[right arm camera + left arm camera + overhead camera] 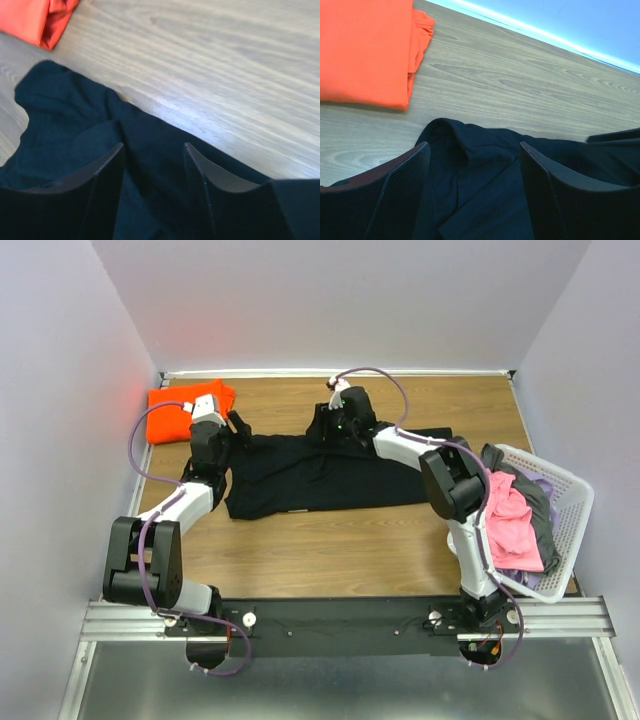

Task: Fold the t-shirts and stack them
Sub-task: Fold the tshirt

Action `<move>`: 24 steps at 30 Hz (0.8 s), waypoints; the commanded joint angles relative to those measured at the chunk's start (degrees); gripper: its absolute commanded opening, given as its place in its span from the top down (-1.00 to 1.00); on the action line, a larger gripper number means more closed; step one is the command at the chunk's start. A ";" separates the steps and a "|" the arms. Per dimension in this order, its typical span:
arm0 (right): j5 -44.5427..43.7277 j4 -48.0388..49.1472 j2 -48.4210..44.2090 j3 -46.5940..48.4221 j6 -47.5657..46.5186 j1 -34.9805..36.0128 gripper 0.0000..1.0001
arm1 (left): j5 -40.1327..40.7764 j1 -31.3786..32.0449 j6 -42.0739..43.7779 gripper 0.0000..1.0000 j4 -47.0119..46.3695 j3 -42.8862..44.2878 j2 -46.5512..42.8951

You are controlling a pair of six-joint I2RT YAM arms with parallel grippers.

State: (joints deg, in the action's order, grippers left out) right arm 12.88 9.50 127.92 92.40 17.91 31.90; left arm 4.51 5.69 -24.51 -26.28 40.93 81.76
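While the white basket (pixel 572 502) at right holds pink and grey clothes (pixel 508 520), the black t-shirt (pixel 320 478) sprawls centre-frame on the wooden table (pixel 330 552); pale walls (pixel 350 300) around; left gripper (pixel 474 152) gapes wide and right gripper (pixel 152 150) about half open over it.

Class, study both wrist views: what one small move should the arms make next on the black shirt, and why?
Probably close both grippers. The left gripper and right gripper are open at the far edge of the black t-shirt, with fabric below their fingers and nothing pinched yet. Folding likely needs a grip first.
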 commanded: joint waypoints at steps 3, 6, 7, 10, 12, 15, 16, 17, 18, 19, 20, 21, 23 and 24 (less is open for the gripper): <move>6.36 0.70 5.41 4.80 -1.04 2.11 -0.11 | 0.41 -0.16 -0.54 -0.57 -2.19 -2.17 -2.30; 6.80 0.43 6.73 5.86 -1.21 2.73 -0.11 | -0.64 -0.16 -0.36 -0.57 -2.46 -1.82 -2.04; 6.98 0.35 6.99 6.04 -1.13 2.90 -0.10 | -0.73 -0.16 -0.36 -0.57 -2.63 -1.73 -1.87; 7.33 0.08 6.82 5.42 -1.04 3.25 -0.09 | -0.82 -0.16 -0.36 -0.57 -2.89 -1.64 -1.16; 7.33 0.08 6.38 4.55 -1.21 3.52 -0.08 | -1.08 -0.16 -0.36 -0.57 -2.98 -1.64 -0.55; 7.42 0.17 6.03 3.58 -1.30 3.87 -0.07 | -1.61 -0.16 -0.27 -0.57 -3.07 -1.29 -0.02; 7.51 0.08 5.77 3.32 -1.39 4.13 -0.07 | -1.61 -0.07 -0.27 -0.57 -3.07 -1.29 0.16; 7.51 0.08 5.59 3.05 -1.30 4.13 -0.06 | -1.53 -0.16 -0.27 -0.57 -3.16 -1.38 0.07; 7.51 0.08 5.50 2.79 -1.39 4.31 -0.05 | -1.44 -0.16 -0.27 -0.57 -3.07 -1.38 0.07; 7.51 0.08 5.33 2.35 -1.56 4.48 -0.05 | -1.35 -0.16 -0.27 -0.57 -3.16 -1.29 0.07; 7.33 0.08 5.15 2.17 -1.65 4.66 -0.05 | -1.35 -0.16 -0.27 -0.57 -3.16 -1.38 0.07; 7.42 0.08 5.06 2.08 -1.74 4.75 -0.05 | -1.26 -0.16 -0.27 -0.57 -3.16 -1.38 0.16; 7.59 0.08 5.06 2.00 -1.92 4.93 -0.04 | -1.44 -0.16 -0.19 -0.57 -3.07 -1.29 0.51; 7.68 0.08 5.06 1.91 -1.92 5.01 -0.03 | -1.44 -0.16 -0.18 -0.57 -3.07 -1.29 0.60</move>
State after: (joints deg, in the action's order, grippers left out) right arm 19.00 9.39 133.62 95.33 17.21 35.94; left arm 3.81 5.69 -24.77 -27.88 39.18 81.60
